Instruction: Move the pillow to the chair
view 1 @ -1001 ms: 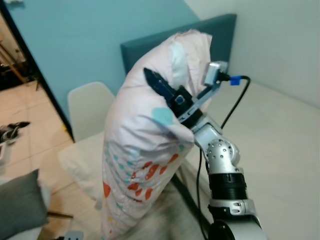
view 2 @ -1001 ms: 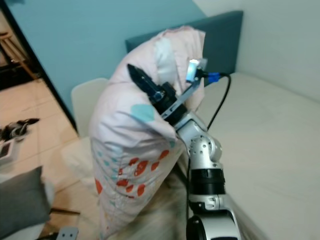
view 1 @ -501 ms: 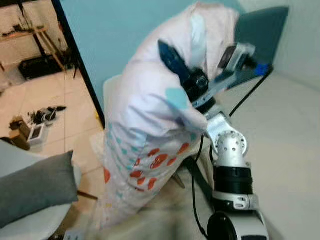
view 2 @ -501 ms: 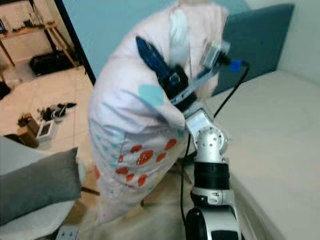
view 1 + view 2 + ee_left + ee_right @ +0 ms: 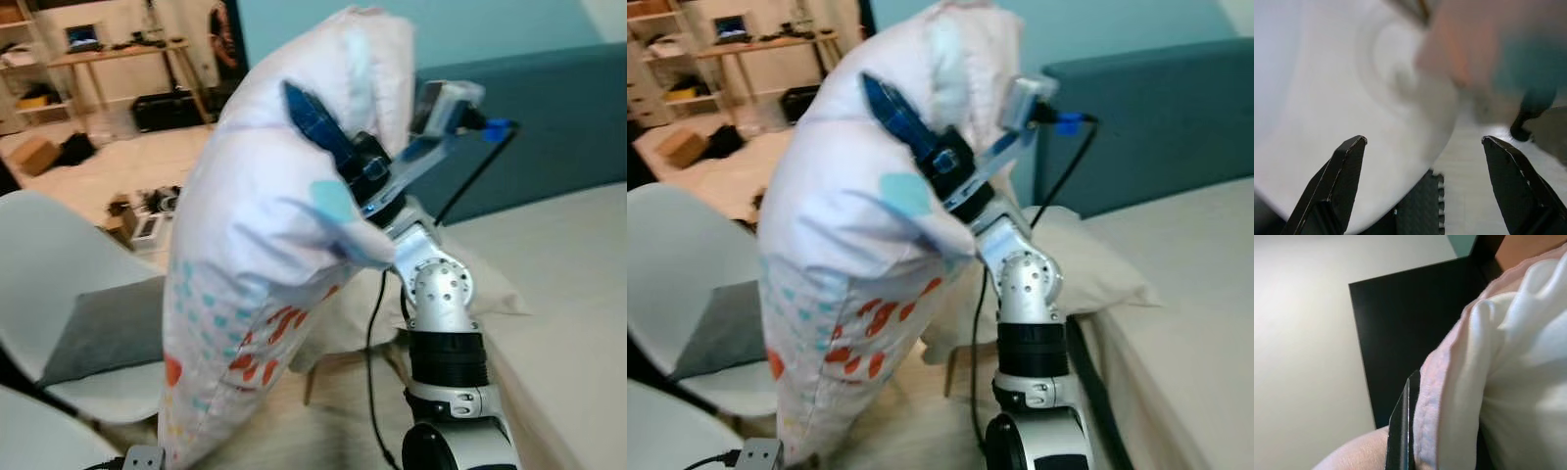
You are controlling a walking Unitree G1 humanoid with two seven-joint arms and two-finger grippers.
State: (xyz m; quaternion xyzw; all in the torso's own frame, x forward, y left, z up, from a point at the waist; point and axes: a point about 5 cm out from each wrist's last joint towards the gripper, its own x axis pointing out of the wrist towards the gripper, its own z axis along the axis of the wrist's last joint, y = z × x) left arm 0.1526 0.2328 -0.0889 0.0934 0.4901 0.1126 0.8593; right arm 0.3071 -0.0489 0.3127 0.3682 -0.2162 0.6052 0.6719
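pillow (image 5: 265,245) upright, long axis vertical

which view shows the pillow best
The left eye view: the whole pillow hangs there, clamped by the right gripper, dots and red shapes visible. The right eye view shows much the same. The right wrist view has just a pink fold beside one finger; the left wrist view, a blur.

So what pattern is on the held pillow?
Pale pink-white fabric pillow with teal dots and orange-red blotches low down; clearest in the left eye view.
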